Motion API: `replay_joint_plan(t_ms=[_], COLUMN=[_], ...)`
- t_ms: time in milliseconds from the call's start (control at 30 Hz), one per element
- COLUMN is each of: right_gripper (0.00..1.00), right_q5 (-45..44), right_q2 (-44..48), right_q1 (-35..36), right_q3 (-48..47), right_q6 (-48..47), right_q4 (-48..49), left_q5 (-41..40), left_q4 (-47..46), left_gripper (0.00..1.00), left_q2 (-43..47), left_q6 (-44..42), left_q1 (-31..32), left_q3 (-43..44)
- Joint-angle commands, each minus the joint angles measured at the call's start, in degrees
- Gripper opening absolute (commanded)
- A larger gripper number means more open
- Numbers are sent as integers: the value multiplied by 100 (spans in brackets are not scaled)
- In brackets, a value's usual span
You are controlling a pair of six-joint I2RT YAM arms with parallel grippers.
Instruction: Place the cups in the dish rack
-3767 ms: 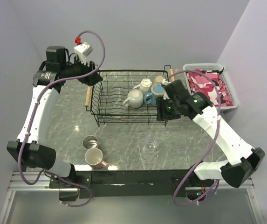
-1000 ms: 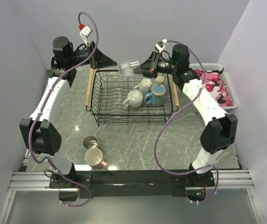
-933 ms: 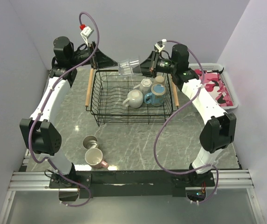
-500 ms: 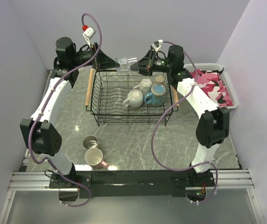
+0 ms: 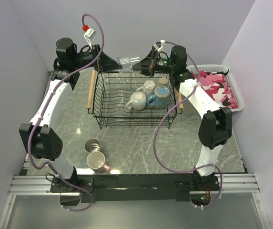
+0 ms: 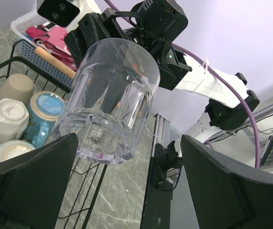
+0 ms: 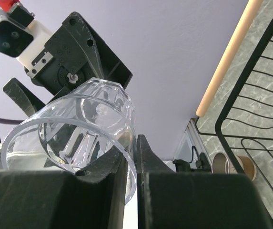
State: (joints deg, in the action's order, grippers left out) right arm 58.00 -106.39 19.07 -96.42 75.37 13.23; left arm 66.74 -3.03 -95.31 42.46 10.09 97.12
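The clear glass (image 5: 129, 63) hangs on its side above the far rim of the black wire dish rack (image 5: 100, 106). My right gripper (image 5: 141, 66) is shut on its rim wall (image 7: 126, 143), one finger inside and one outside. My left gripper (image 5: 117, 63) stands open facing the glass's base (image 6: 103, 145), which sits just in front of its wide-apart fingers (image 6: 26, 183). In the rack lie two white mugs (image 5: 137, 101), a blue mug (image 5: 157, 98) and a tan cup (image 5: 163, 81). A steel cup (image 5: 92, 144) and a pink mug (image 5: 97, 162) stand on the table near the front.
A white basket (image 5: 234, 102) with pink camouflage cloth sits right of the rack. The rack has wooden handles (image 5: 91, 93) on both sides. Purple cables loop from both arms. The back wall is close behind the grippers.
The right gripper has picked the glass up from the table. It has since carried it up and left, closer to the open left gripper.
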Motion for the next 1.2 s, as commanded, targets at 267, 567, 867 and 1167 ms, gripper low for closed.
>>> replay_joint_plan(t_ms=[267, 567, 867, 1167], right_gripper=[0, 0, 0, 0], right_q5=[142, 247, 317, 388], right_q2=[154, 83, 435, 365], right_q1=[343, 439, 334, 317], right_q3=[-281, -342, 26, 18], right_q6=[364, 514, 338, 504], right_q4=[865, 1050, 909, 1084], left_q5=[-170, -424, -908, -636], left_q4=[1147, 1427, 1683, 972], left_gripper=[96, 96, 96, 96], left_q2=[3, -58, -216, -252], left_q6=[-1073, -1406, -1881, -1118], left_q1=[231, 222, -139, -156], left_q3=[97, 44, 272, 167])
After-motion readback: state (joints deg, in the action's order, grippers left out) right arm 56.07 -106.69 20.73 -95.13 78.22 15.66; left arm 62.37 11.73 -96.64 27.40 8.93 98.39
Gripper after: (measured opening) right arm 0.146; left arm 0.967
